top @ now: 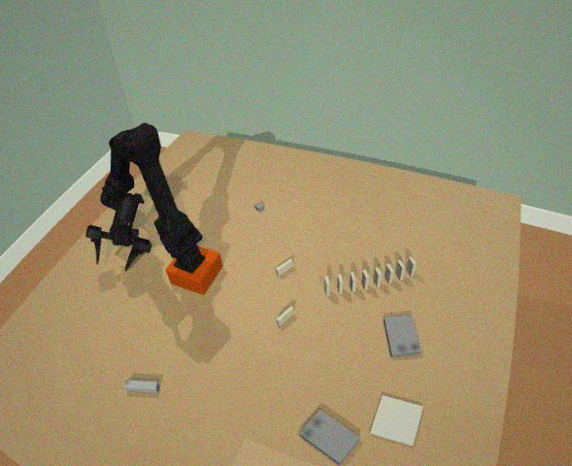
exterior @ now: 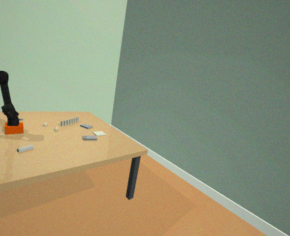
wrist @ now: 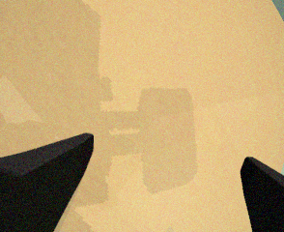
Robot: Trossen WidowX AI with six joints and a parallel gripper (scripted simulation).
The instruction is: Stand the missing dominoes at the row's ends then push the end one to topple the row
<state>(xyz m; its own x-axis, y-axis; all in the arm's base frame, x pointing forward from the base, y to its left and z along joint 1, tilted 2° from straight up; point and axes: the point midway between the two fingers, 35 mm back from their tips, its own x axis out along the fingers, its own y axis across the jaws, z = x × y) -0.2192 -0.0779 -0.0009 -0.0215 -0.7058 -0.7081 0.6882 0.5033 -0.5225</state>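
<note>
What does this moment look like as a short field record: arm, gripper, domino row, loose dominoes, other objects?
arm: black six-joint arm on an orange block base, folded away from the row
gripper: black parallel-jaw gripper open, holding nothing, above the table
domino row: eight pale upright dominoes, evenly spaced, all standing
loose dominoes: two pale dominoes lying flat, one nearer the row's end, one below it
other objects: two grey slabs, white square tile, grey bar, small grey cube
task progress: nothing placed yet
</note>
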